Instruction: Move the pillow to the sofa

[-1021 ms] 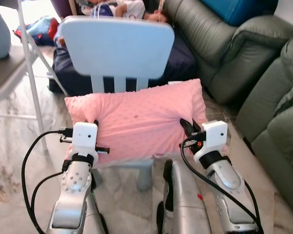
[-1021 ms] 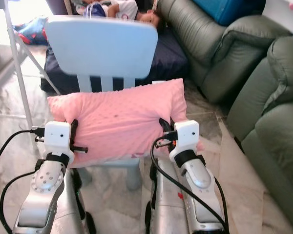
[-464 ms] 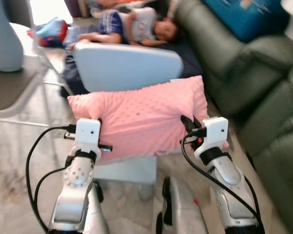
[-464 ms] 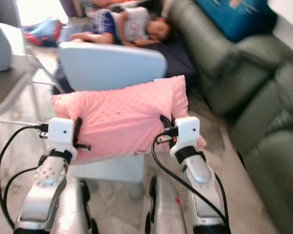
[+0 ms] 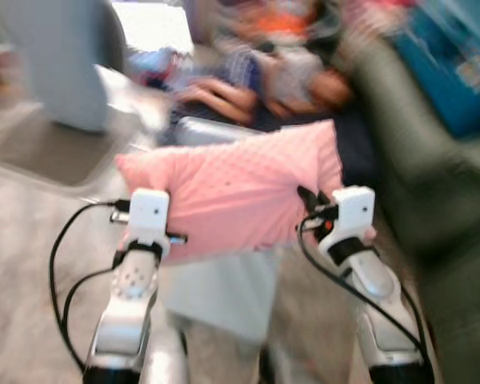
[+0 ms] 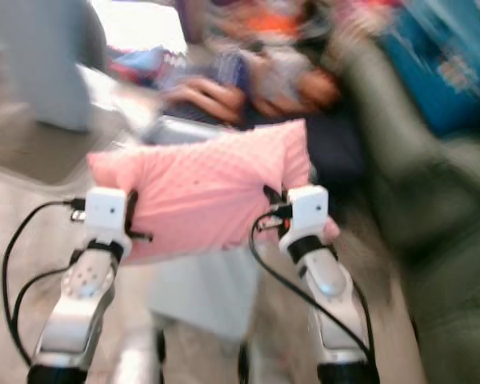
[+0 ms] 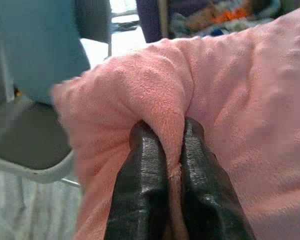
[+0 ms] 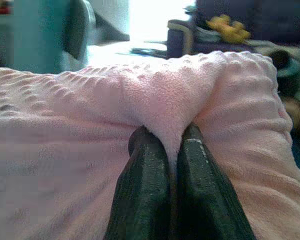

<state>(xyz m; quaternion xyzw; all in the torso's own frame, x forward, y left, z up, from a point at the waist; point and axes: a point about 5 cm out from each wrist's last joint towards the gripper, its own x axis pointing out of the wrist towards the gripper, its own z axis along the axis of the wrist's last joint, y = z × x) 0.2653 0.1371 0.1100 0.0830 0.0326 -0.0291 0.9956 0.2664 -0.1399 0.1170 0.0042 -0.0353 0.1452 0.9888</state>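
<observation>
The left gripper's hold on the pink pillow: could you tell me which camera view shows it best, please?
The left wrist view: the left gripper sits sharp and close, both black fingers shut on a pinched fold of the pink pillow. The two eye views are motion-blurred and show that gripper from behind at the pillow's left end, the pinch hidden.

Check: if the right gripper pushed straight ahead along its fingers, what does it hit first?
The pink pillow itself: the right gripper is shut on a fold of it, so more pillow lies directly ahead. Beyond that, probably the dark mattress with a person lying on it; depth is blurred.
</observation>
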